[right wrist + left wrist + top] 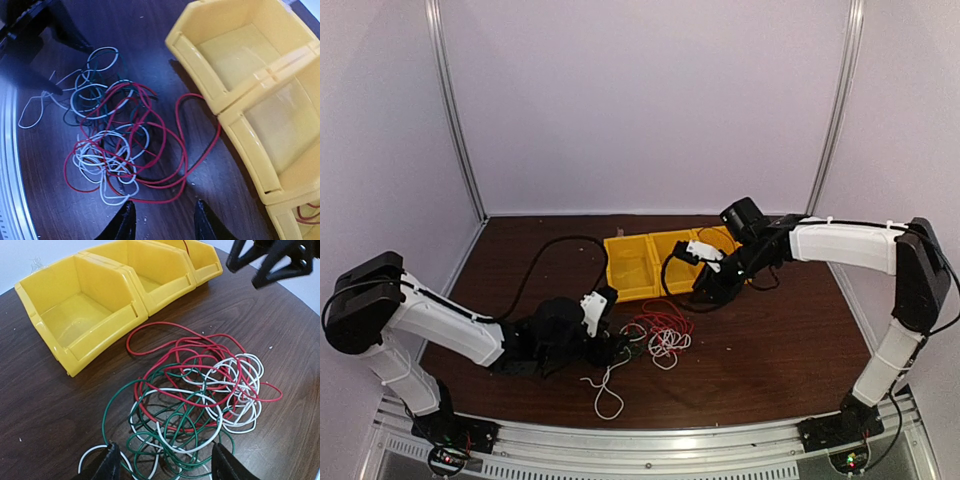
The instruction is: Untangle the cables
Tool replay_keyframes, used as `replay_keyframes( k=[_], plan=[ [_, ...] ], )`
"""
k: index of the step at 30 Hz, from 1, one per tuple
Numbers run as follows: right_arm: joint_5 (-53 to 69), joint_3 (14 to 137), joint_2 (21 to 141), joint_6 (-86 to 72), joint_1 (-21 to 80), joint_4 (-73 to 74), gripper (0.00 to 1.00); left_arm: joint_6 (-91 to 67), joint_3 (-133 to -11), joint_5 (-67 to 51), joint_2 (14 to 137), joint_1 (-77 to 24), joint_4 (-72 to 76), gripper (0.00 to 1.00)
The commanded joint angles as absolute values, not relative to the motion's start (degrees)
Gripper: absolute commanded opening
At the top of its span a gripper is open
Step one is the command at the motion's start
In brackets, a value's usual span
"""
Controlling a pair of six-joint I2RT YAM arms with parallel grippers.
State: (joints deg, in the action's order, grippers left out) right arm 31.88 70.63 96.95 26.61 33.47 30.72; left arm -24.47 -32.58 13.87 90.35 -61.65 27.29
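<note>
The cables (658,335) lie in a loose tangle of red, white and dark green wires on the brown table, with a white loop (607,392) trailing toward the near edge. In the left wrist view the tangle (200,390) lies just ahead of my open left gripper (165,465), whose fingers straddle its near green and white loops. In the right wrist view the tangle (115,140) lies ahead of my open, empty right gripper (164,222), which hovers above the table. In the top view the left gripper (620,345) is at the tangle's left; the right gripper (705,290) is behind it.
Yellow bins (650,262) stand in a row behind the tangle, also in the left wrist view (90,305) and the right wrist view (250,75). One far bin holds some red wire (306,214). A thick black arm cable (540,265) arcs over the table's left.
</note>
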Motion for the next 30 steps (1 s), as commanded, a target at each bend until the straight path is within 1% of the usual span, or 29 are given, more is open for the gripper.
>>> replay_keyframes(
  k=[1, 7, 10, 15, 22, 26, 30],
  plan=[
    [34.3, 69.5, 96.9, 30.5, 38.0, 28.4, 0.42, -27.0, -33.0, 9.7, 89.7, -59.8, 30.1, 0.64],
    [33.2, 71.6, 101.7, 29.7, 39.7, 25.7, 0.41, -30.0, -32.4, 7.7, 89.5, -58.1, 30.4, 0.7],
    [26.9, 73.9, 105.3, 26.1, 39.6, 23.6, 0.32, -30.9, -31.8, 6.5, 88.9, -57.2, 30.7, 0.71],
    [19.2, 76.0, 108.8, 21.9, 39.7, 22.9, 0.26, -30.8, -31.6, 7.7, 88.2, -57.0, 29.7, 0.7],
    [15.7, 77.3, 113.1, 17.7, 39.7, 22.3, 0.24, -30.8, -31.6, 8.0, 88.9, -57.0, 30.1, 0.69],
    [16.0, 77.8, 115.0, 16.5, 39.7, 21.8, 0.27, -30.4, -32.1, 7.8, 89.5, -56.9, 30.3, 0.68],
    [16.0, 78.8, 116.8, 15.2, 39.6, 21.5, 0.28, -30.4, -31.9, 7.9, 89.7, -56.9, 30.7, 0.68]
  ],
)
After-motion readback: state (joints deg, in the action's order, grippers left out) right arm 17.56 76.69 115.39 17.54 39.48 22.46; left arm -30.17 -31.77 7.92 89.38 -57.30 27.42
